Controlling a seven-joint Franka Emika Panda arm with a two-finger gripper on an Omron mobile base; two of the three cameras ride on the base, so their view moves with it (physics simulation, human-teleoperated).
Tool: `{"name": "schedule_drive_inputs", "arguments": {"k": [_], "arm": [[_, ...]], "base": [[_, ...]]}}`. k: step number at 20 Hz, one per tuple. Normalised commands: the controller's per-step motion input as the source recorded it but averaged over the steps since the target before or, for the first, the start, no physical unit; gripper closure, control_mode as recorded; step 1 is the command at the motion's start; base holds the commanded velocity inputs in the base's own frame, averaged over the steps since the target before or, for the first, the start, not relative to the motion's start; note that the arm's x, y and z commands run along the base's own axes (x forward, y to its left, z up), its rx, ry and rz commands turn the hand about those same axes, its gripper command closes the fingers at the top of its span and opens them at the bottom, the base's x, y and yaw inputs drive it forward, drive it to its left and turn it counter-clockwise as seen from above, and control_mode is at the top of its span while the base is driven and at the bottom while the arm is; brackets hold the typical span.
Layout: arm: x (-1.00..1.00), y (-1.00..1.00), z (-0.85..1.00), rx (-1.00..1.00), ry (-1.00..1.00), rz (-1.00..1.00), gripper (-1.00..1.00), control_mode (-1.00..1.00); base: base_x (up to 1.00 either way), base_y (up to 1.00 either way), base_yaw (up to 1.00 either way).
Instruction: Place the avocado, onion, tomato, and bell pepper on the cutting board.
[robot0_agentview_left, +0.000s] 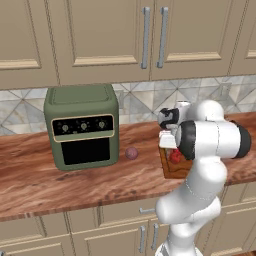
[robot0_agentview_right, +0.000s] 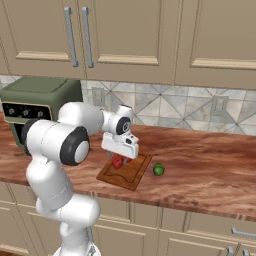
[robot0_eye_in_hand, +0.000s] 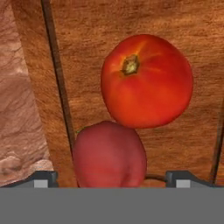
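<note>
Jaws wide, the bell pepper (robot0_eye_in_hand: 109, 153) sits released beside the tomato (robot0_eye_in_hand: 146, 81) on the cutting board (robot0_agentview_right: 131, 175); next, fetch the avocado (robot0_agentview_right: 158, 169) or the onion (robot0_agentview_left: 131, 153).

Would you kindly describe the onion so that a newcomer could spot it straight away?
Find the green toaster oven standing on the wooden countertop. Just to its right, alone on bare counter, sits the onion. It is a dull pinkish-purple ball, unlike the brighter red produce over on the cutting board.

The robot's arm hides most of the cutting board (robot0_agentview_left: 172, 167) in the left base view; the bell pepper (robot0_eye_in_hand: 109, 155) is cut off at the hand view's bottom.
</note>
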Motion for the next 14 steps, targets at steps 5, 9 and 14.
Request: {"name": "schedule_drive_inputs", "arguments": {"k": [5,9,14], "arm": [[-0.43,0.00,0.50,0.00,-0.25,0.00,-1.00,-1.00],[-0.50,0.01,0.52,0.00,-0.24,0.00,-1.00,-1.00],[-0.50,0.21,0.51,0.00,-0.20,0.01,-1.00,-1.00]], "base": [[0.00,0.00,0.00],[0.00,0.00,0.00],[0.00,0.00,0.00]]}}
